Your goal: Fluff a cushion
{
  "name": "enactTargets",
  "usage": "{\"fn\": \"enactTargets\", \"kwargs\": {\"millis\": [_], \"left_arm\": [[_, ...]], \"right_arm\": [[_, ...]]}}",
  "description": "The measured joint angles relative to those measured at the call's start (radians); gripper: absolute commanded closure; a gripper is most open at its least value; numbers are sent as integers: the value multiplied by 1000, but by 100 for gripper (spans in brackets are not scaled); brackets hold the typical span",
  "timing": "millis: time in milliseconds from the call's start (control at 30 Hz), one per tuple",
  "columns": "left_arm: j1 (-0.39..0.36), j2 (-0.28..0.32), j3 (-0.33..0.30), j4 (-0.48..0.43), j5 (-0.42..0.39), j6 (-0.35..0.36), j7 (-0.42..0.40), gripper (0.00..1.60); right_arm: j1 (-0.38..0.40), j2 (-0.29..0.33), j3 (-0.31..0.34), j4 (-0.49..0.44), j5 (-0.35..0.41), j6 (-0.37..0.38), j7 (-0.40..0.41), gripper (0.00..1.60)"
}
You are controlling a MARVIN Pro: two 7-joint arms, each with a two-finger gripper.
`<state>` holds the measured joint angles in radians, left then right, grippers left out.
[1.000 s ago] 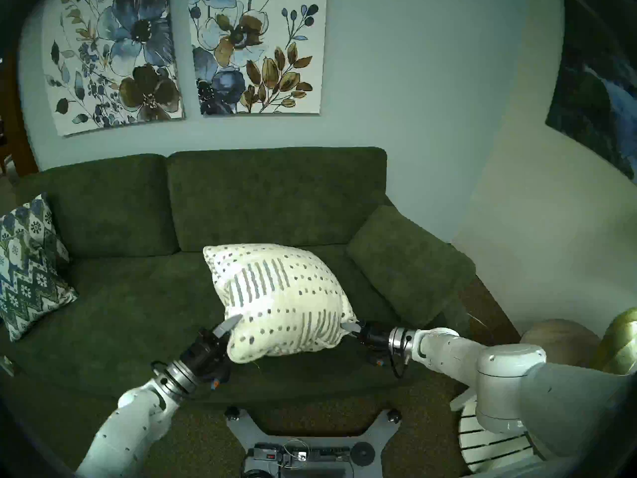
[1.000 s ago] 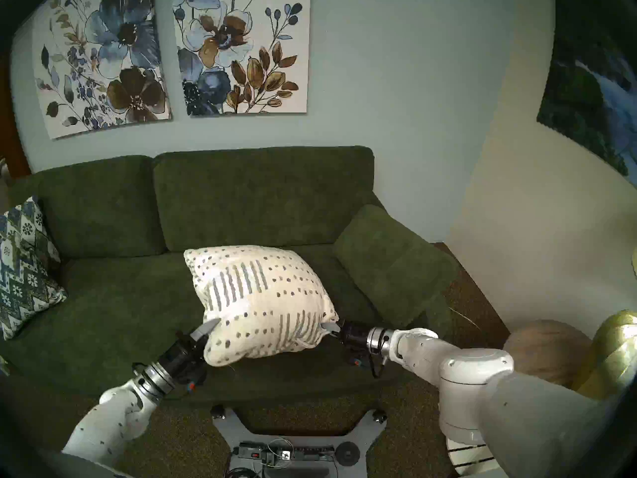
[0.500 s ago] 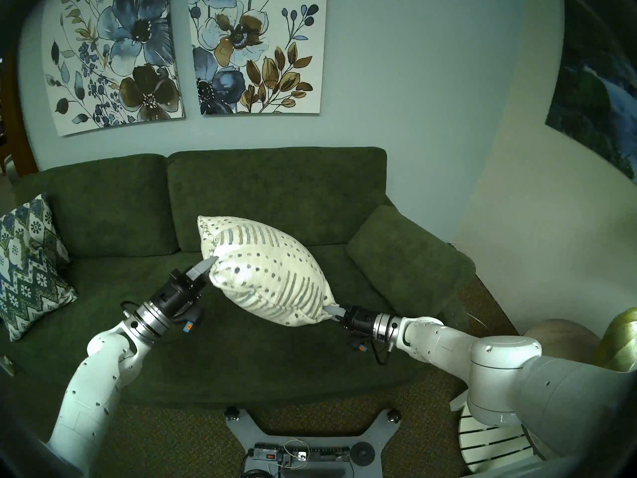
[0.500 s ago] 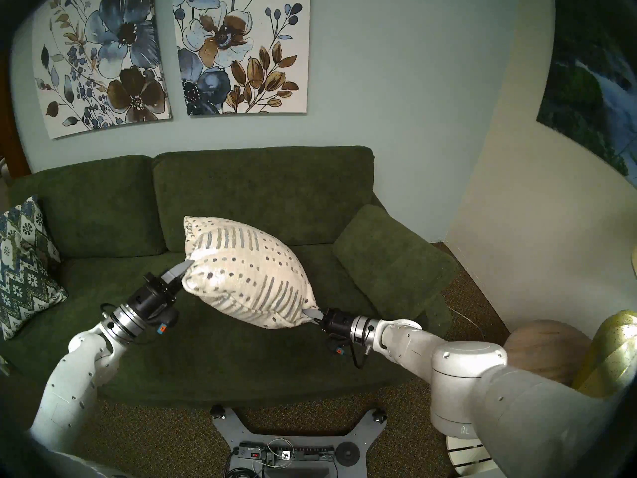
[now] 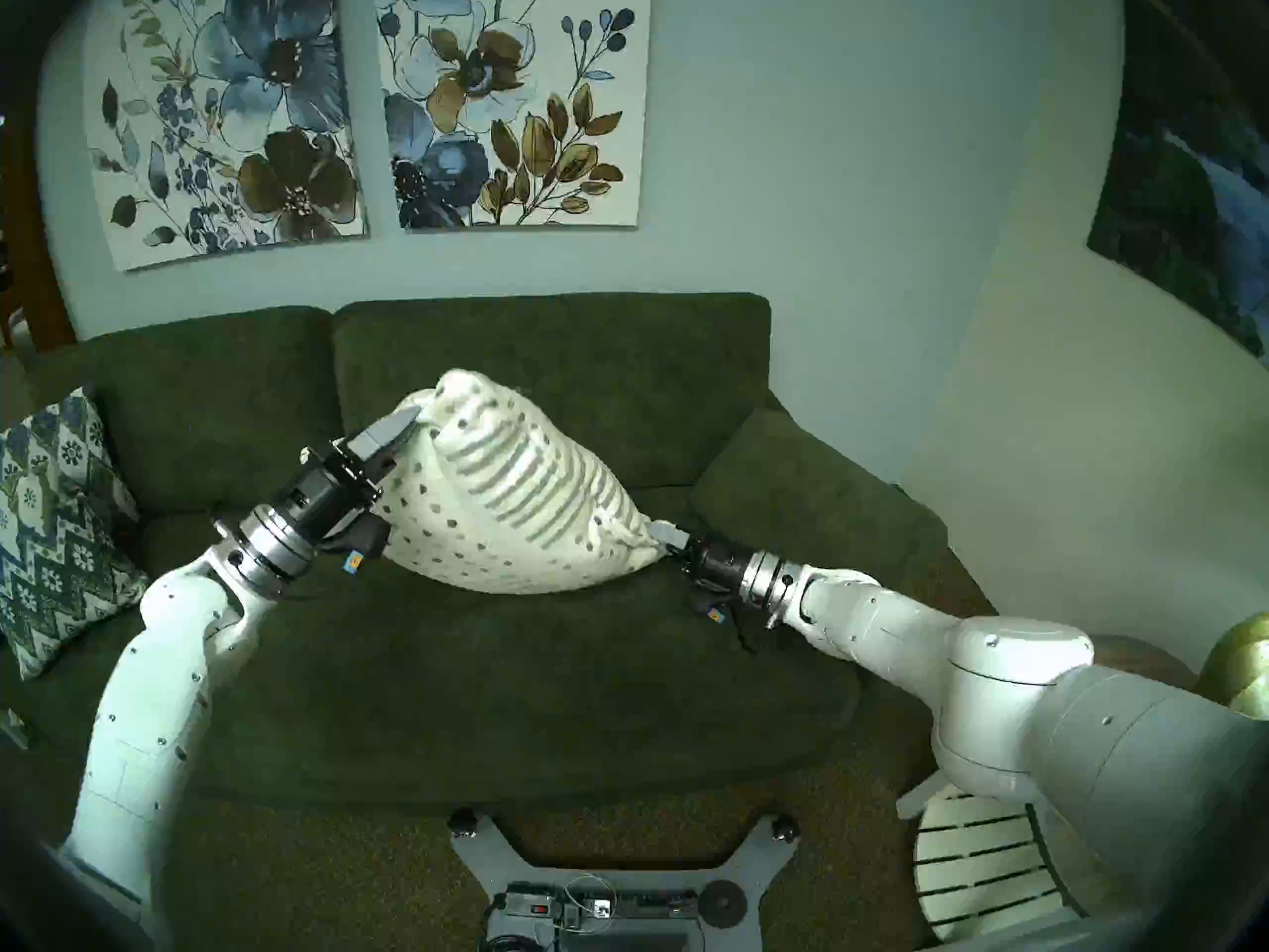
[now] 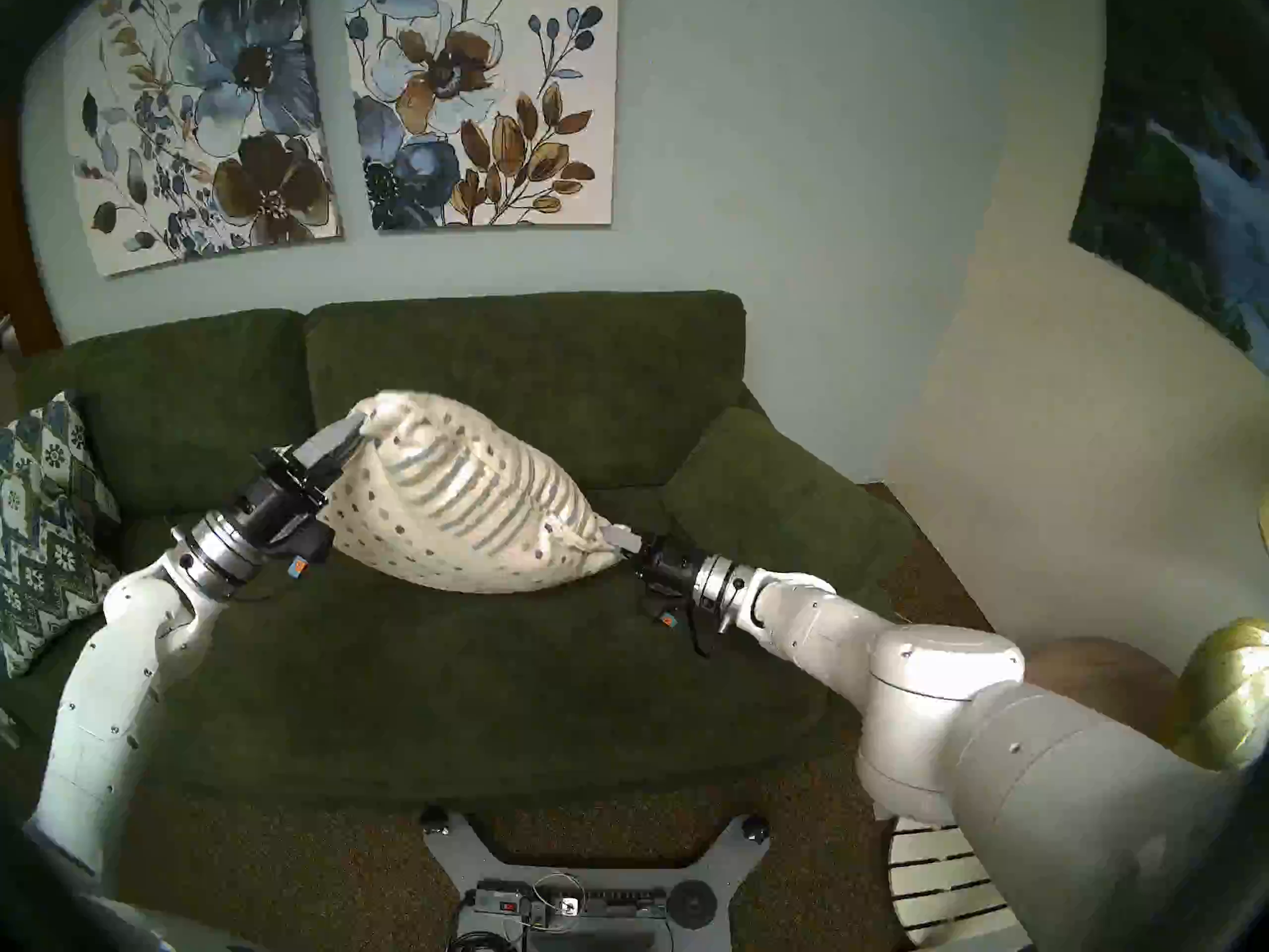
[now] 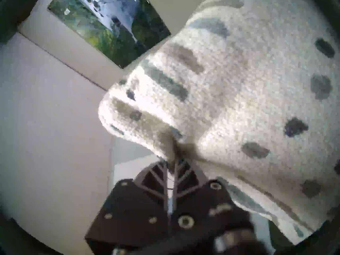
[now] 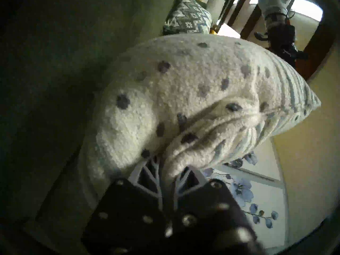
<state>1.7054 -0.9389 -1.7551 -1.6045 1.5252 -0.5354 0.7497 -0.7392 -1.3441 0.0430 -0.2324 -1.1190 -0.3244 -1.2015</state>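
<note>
1. One cushion (image 5: 511, 497) is held above the seat of one green sofa (image 5: 549, 373), stretched between two grippers; whether its underside touches the seat cannot be told.
2. One cushion corner is clamped between the closed fingers of the left gripper (image 5: 405, 423), at the upper left.
3. The opposite corner is pinched in the narrow grip of the right gripper (image 5: 669, 535), lower and to the right.
4. Bunched fabric is seen between both finger pairs in the wrist views (image 7: 172, 157) (image 8: 169, 168).
5. One patterned pillow (image 5: 48, 525) is propped at the sofa's left end.
6. Two floral canvases (image 5: 226, 112) (image 5: 515, 99) are hung above the sofa.
</note>
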Motion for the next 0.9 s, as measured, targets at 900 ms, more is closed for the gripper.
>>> {"fn": "enactTargets", "kwargs": {"millis": [900], "left_arm": [[-153,35,69,-226,-35,-64,71,160]], "right_arm": [[115,-35,-101,-22,-172,262,27,160]]}}
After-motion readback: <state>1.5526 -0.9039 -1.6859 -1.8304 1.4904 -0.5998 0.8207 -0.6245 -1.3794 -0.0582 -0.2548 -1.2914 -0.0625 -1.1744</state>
